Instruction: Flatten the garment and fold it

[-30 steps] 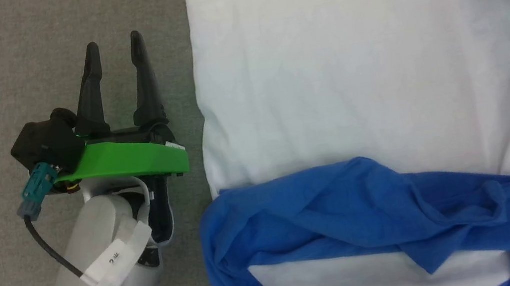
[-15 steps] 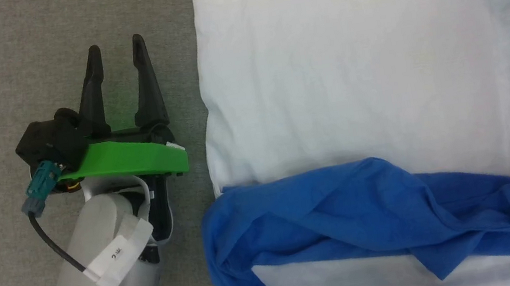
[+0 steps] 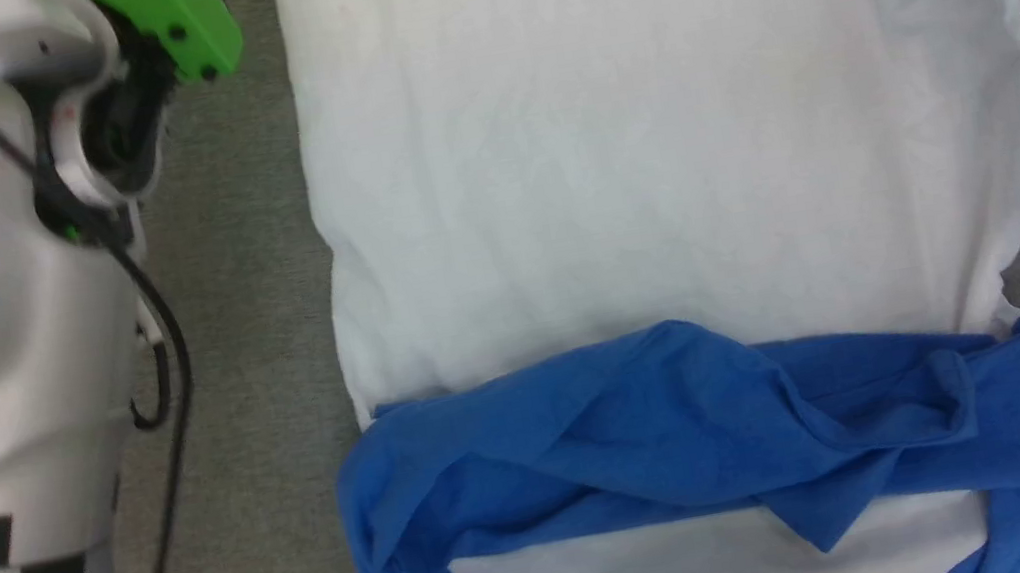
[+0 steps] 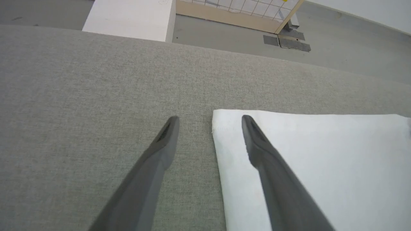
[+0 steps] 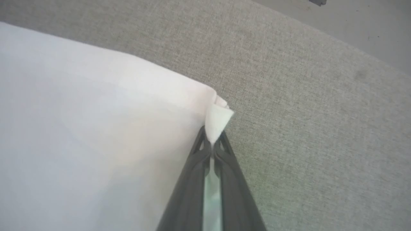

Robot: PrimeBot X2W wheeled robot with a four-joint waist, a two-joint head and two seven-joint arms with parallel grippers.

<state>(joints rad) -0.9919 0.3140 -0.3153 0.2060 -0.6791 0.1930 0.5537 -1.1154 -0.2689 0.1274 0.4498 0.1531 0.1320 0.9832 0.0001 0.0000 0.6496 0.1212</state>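
The shirt [image 3: 652, 154] lies spread flat on the grey table [image 3: 251, 315], its white body smooth with only faint creases. The blue sleeves [image 3: 692, 421] are folded across the shirt's near end, crossing one another in a rumpled band, with a strip of white showing below them. The left gripper [image 4: 209, 118] is at the shirt's far left corner with its jaws spread wide: one finger is over the white cloth just inside the shirt's side edge, the other over bare table just outside that edge. Whether the tips touch the shirt cannot be told. The right gripper [image 5: 212, 134] is at the shirt's far right corner, its jaws pressed together and pinching that corner, with a small white flap poking out past the tips. The cloth by the pinched corner is bunched up a little, while the rest of the shirt lies flat
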